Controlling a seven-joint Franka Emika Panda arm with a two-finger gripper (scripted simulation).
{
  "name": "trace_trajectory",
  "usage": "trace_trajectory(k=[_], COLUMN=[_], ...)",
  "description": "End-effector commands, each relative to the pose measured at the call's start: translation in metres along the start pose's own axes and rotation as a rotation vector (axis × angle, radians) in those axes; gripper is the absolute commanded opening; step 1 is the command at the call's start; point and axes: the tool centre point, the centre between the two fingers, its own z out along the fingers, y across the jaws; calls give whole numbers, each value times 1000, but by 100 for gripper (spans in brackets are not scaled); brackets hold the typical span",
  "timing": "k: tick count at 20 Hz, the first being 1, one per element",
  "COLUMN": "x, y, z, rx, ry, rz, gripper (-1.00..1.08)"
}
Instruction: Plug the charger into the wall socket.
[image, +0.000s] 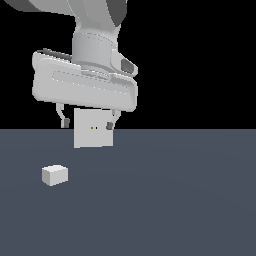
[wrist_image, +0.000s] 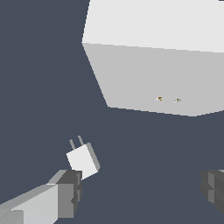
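The charger (image: 55, 174) is a small white block lying on the dark floor toward the exterior view's left. In the wrist view the charger (wrist_image: 83, 161) shows two thin prongs pointing toward the wall socket (wrist_image: 148, 83). The wall socket (image: 93, 128) is an upright white square plate with two tiny orange holes near its centre. My gripper (image: 86, 124) hangs open above the floor, in front of the socket plate and higher than the charger, holding nothing. One fingertip (wrist_image: 70, 192) shows close beside the charger in the wrist view; the other fingertip (wrist_image: 213, 188) is far across.
The dark grey floor (image: 175, 200) stretches flat around both objects. The arm's white hand body (image: 85, 85) shows just above the socket plate's top edge in the exterior view.
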Motion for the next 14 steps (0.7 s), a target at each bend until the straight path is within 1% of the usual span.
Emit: trace_trajectory(k=[1,14], x=[-1,-9], y=[-8,-47], z=[6,33], rx=[8,54], ry=[27,149], rz=[-60,-332], gripper=[100,100])
